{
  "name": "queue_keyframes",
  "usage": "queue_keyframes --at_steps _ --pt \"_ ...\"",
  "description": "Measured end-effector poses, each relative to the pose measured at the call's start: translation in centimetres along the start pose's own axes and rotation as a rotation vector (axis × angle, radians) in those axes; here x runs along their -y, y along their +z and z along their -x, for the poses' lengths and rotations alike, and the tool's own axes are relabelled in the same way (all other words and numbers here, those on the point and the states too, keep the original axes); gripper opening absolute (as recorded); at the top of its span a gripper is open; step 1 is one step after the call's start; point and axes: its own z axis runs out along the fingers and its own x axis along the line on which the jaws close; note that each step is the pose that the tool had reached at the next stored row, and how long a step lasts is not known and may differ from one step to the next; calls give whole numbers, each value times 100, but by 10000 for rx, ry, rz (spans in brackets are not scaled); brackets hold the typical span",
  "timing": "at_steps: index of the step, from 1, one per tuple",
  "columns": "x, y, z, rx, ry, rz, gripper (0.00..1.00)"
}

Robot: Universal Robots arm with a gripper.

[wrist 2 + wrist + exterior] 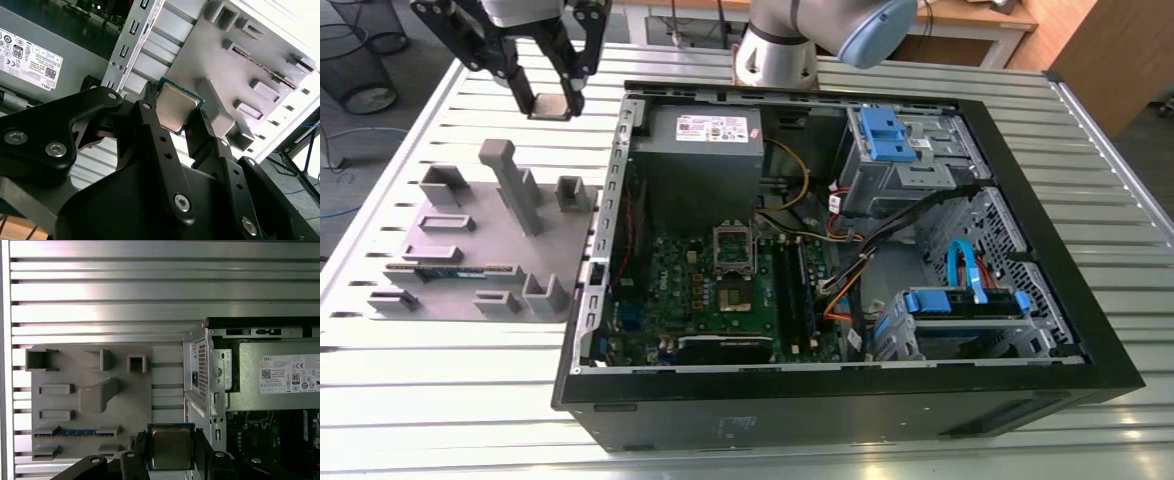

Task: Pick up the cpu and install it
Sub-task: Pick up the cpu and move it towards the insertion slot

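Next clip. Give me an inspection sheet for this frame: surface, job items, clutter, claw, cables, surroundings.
Surface: ribbed metal table, carrying the grey moulded tray and the open computer case.
Job's things: cpu held in the air, metal top facing both wrist views; board socket inside the case, apart from the cpu.
Clutter: memory stick lying in a tray slot.
Claw: claw shut on the cpu's edges, above the table near the case's corner.
Cables: orange leads inside the case.
Surroundings: wire bin on the floor, at the exterior view's left.
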Motion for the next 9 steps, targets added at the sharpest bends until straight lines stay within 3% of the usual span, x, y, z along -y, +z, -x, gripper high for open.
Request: queue_keyframes --at_steps 9 --pt "-5 6 132 0 0 0 47"
